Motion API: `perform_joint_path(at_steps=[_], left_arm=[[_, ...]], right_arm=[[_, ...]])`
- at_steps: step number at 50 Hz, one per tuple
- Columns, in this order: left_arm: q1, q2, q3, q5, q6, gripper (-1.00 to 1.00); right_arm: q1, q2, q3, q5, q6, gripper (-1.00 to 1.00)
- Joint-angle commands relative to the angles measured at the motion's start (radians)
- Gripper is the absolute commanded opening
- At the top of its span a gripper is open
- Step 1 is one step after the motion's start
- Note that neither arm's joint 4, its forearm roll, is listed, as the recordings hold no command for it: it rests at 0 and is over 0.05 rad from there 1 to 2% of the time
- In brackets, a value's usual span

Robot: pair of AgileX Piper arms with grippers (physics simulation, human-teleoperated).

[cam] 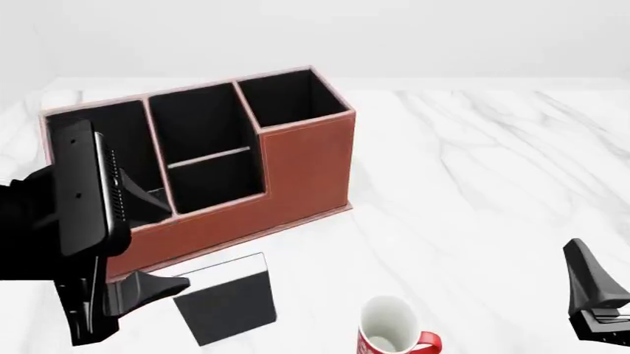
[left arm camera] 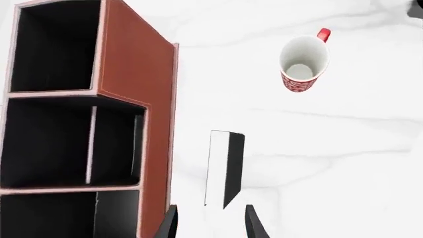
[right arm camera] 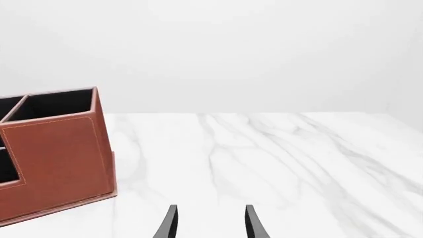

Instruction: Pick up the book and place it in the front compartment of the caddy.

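The book (cam: 229, 304) stands on edge on the table in front of the caddy (cam: 305, 166), black cover facing the camera and white pages on top. In the left wrist view the book (left arm camera: 225, 168) lies just ahead of my open left gripper (left arm camera: 211, 224), in line with the gap between its fingers and untouched. From the front, that left gripper (cam: 158, 289) hangs just left of the book. The front compartment (cam: 221, 184), also in the left wrist view (left arm camera: 116, 148), holds nothing. My right gripper (cam: 594, 299) (right arm camera: 210, 224) is open at the near right, far from the book.
A red-and-white mug (cam: 389, 333) stands right of the book near the front edge; the left wrist view shows the mug (left arm camera: 304, 59) too. The caddy (left arm camera: 135, 114) runs close beside the left gripper. The caddy's end wall (right arm camera: 59, 153) shows in the right wrist view.
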Motion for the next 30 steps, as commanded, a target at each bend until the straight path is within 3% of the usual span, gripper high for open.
perform_joint_path(at_steps=[1, 30], left_arm=[[-0.019, 0.015, 0.033, -0.018, -0.027, 1.0], [-0.037, 0.054, 0.115, -0.096, -0.072, 1.0]], right_arm=[[0.001, -0.001, 0.0, 0.0, -0.001, 1.0], [0.001, -0.001, 0.0, 0.0, -0.001, 1.0]])
